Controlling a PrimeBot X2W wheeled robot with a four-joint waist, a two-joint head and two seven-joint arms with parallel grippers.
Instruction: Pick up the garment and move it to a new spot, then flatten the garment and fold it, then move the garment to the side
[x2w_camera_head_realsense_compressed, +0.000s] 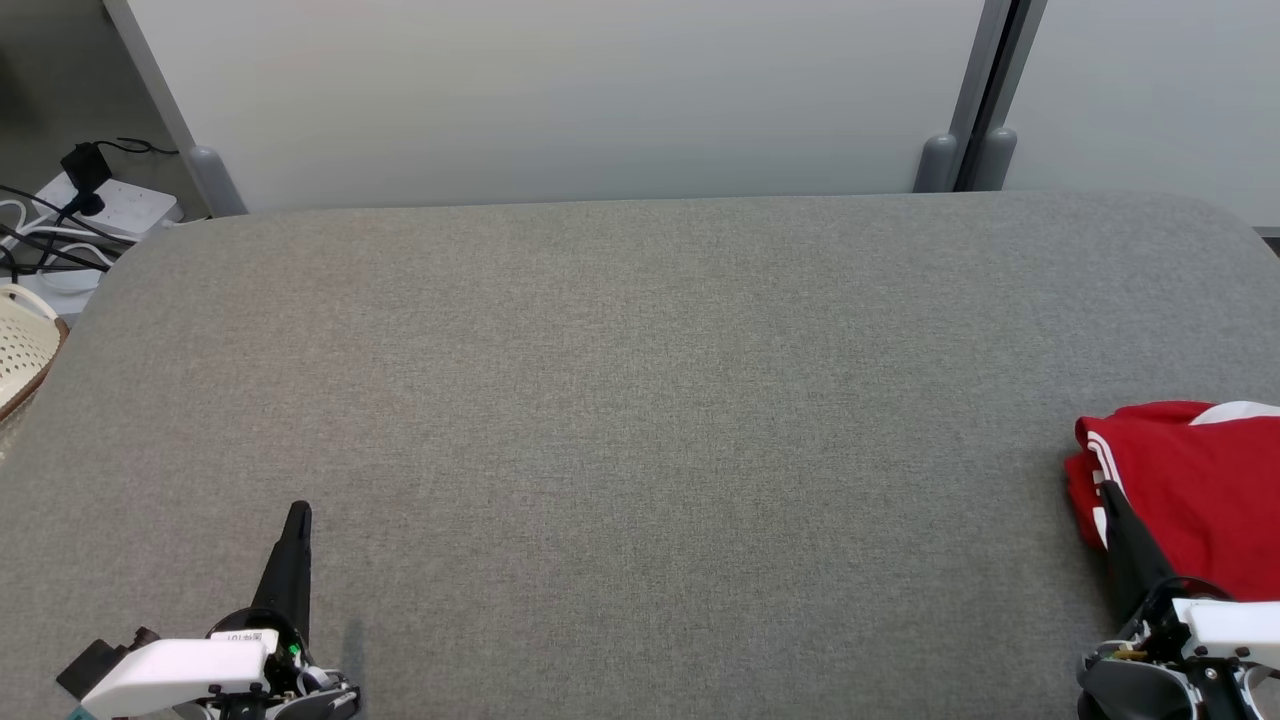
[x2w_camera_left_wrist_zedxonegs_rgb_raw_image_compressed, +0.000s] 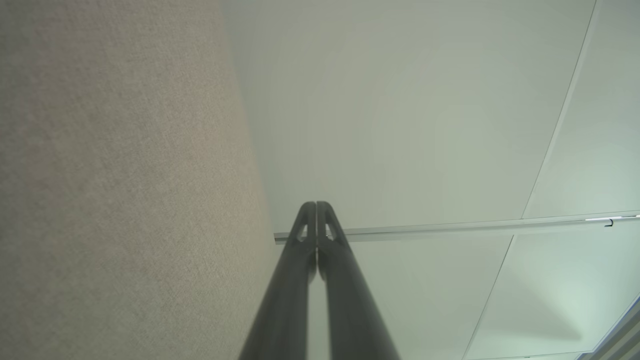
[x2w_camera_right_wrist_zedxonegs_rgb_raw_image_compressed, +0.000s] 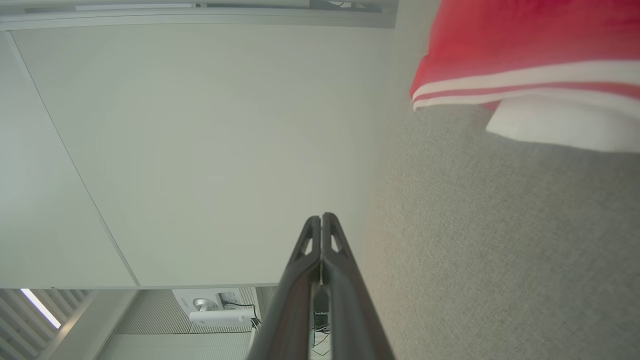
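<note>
The garment (x2w_camera_head_realsense_compressed: 1190, 490) is red with white stripes and lies folded at the right edge of the grey table (x2w_camera_head_realsense_compressed: 640, 420). In the right wrist view the garment (x2w_camera_right_wrist_zedxonegs_rgb_raw_image_compressed: 525, 55) sits at the upper right, apart from the fingers. My right gripper (x2w_camera_head_realsense_compressed: 1108, 492) is shut and empty at the lower right, its tip against the garment's left side in the head view. The right gripper (x2w_camera_right_wrist_zedxonegs_rgb_raw_image_compressed: 321, 218) shows both fingers pressed together. My left gripper (x2w_camera_head_realsense_compressed: 298, 512) is shut and empty near the table's front left. In its own wrist view the left gripper (x2w_camera_left_wrist_zedxonegs_rgb_raw_image_compressed: 316, 205) has its fingers together.
A cream basket (x2w_camera_head_realsense_compressed: 22, 350) stands off the table's left edge. A power strip with cables (x2w_camera_head_realsense_compressed: 100, 205) lies on the floor at the far left. White wall panels (x2w_camera_head_realsense_compressed: 560, 100) rise behind the table.
</note>
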